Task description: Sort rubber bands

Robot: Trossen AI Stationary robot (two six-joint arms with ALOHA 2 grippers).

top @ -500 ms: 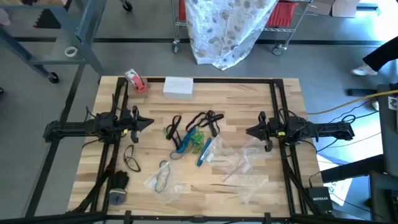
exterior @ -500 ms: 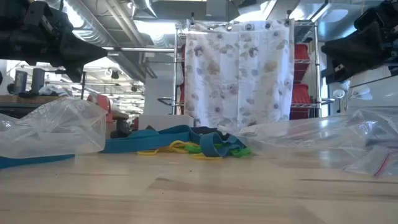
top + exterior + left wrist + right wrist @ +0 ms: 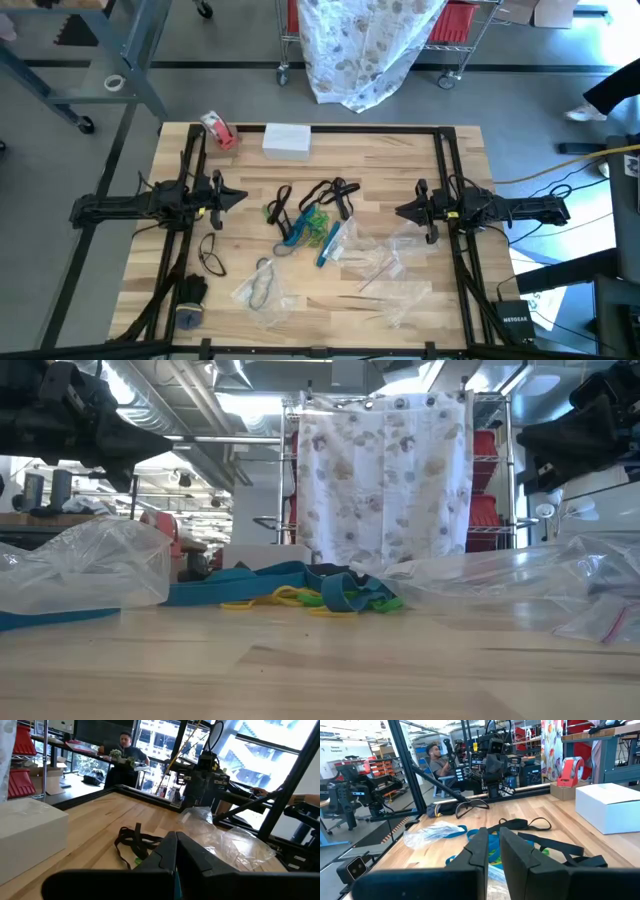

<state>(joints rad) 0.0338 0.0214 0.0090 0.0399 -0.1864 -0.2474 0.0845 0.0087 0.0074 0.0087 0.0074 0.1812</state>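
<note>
A tangle of rubber bands (image 3: 310, 215) in black, blue, green and yellow lies mid-table; it also shows in the low view (image 3: 310, 595) and the right wrist view (image 3: 520, 837). A pair of black-framed glasses (image 3: 211, 255) lies toward the near left, a band sits on a clear bag (image 3: 262, 285). My left gripper (image 3: 243, 196) hovers left of the pile, shut, above the table. My right gripper (image 3: 398, 212) hovers right of the pile, shut, touching nothing.
Clear plastic bags (image 3: 385, 262) are spread over the near right of the table, one more at the near left (image 3: 90, 565). A white box (image 3: 287, 140) and a red-and-white tape roll (image 3: 218, 130) sit at the far edge. People sit beyond the table.
</note>
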